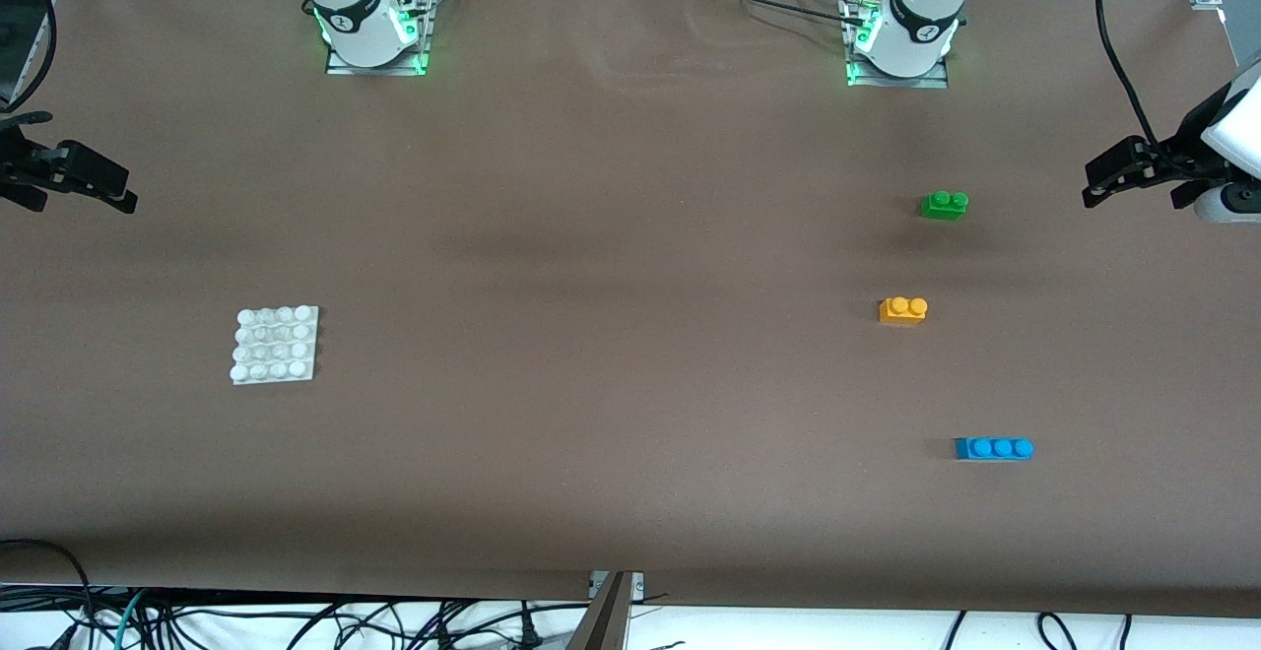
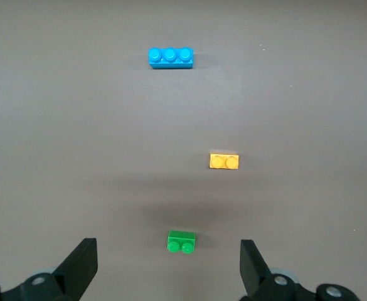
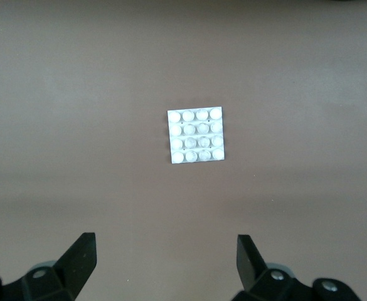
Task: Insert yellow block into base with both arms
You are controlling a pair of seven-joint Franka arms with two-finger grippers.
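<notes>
A brown table (image 1: pixel 611 236) fills the view, with cables along its edges. Two arms are mounted at its top edge: the right arm (image 1: pixel 345 0) and the left arm (image 1: pixel 916 20). Each reaches outward and waits high over its own end of the table. The right gripper (image 1: pixel 89 187) hangs over the table edge at the right arm's end, its fingers spread and empty. The left gripper (image 1: pixel 1118 172) hangs over the left arm's end, likewise released and holding nothing.

One white base (image 1: pixel 277 344) lies flat at the right arm's end. Three bricks lie well apart at the left arm's end. There is one blue brick (image 1: pixel 993 448), nearest the front camera. There is one green brick (image 1: pixel 944 204), farthest from it. Between them sits the one yellow block (image 1: pixel 902 310), studs up and untouched.

Judged from this layout, no step has begun and the first approach is yet to start. The next move calls for the left gripper to descend over the yellow block and close across its sides. The right gripper would steady the base.
</notes>
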